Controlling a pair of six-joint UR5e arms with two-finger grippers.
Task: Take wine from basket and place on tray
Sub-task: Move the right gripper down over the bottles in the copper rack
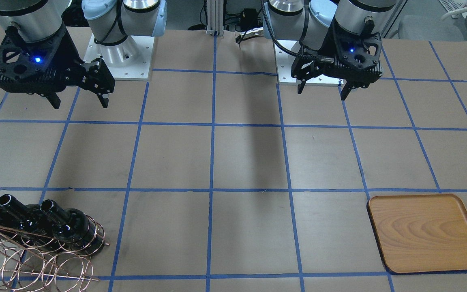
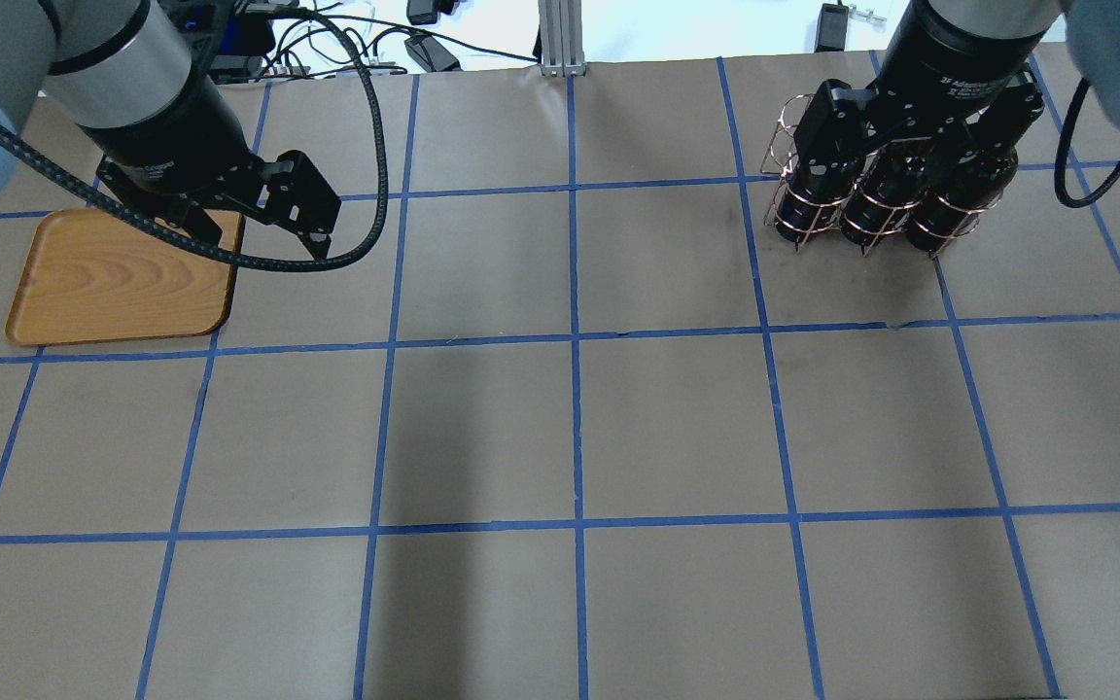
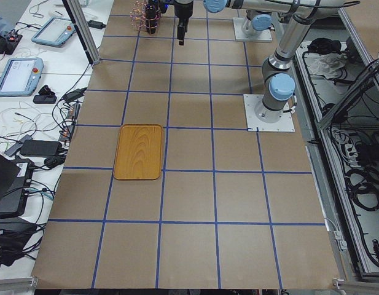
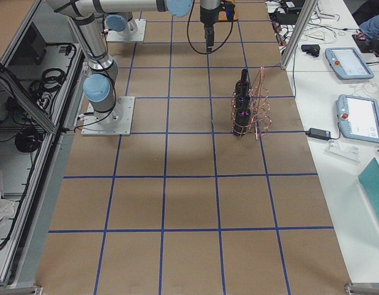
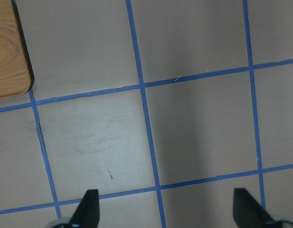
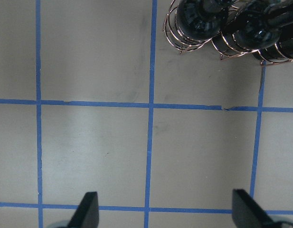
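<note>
- Desk (image 2: 579, 428): one, brown top taped into a grid of blue squares; it carried everything.
- Tray (image 2: 122, 282): one, wooden, flat on the desk on the robot's left side, well apart from the basket.
- Basket (image 1: 37, 255): one, copper wire rings, stood on the robot's right side toward the desk's far edge from the bases.
- Wine (image 1: 73, 229): three dark bottles, all upright in the basket, side by side in one row, necks up. None on the tray.
- Right pincer (image 1: 80, 103): one, jaws spread wide, gripping nothing, hung above the desk. The wine was on its side of the desk, further out from the base, not touching it. In the right wrist view the bottles sat at the top right of the frame, well apart from the fingertips (image 6: 89, 204) at the bottom. In the overhead view the pincer body covered the bottle necks.
- Left pincer (image 1: 322, 93): one, jaws also spread wide, gripping nothing, hung above the desk beside the tray's inner edge. Far across the desk from the wine. The left wrist view showed only a tray corner at top left.
</note>
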